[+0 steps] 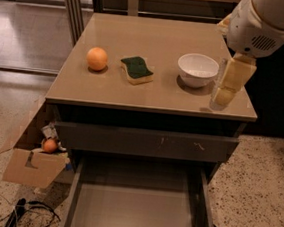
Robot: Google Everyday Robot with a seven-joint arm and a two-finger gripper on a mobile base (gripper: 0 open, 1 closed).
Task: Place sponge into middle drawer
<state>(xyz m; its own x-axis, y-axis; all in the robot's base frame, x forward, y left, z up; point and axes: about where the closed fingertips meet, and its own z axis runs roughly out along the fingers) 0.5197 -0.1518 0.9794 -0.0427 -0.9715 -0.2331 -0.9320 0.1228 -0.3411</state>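
The sponge (136,69), pale yellow with a dark green top, lies on the tan cabinet top (154,36) between an orange (97,59) and a white bowl (198,69). The middle drawer (132,212) is pulled open below, its plain grey floor bare. My gripper (220,100) hangs from the white arm over the top's right front corner, just right of the bowl and well right of the sponge, holding nothing that I can see.
The closed drawer above has a grey front panel (144,142) with small white scratches. A cardboard box (32,166) with a small orange object (49,145) stands on the floor at the left, with cables (19,210) beside it.
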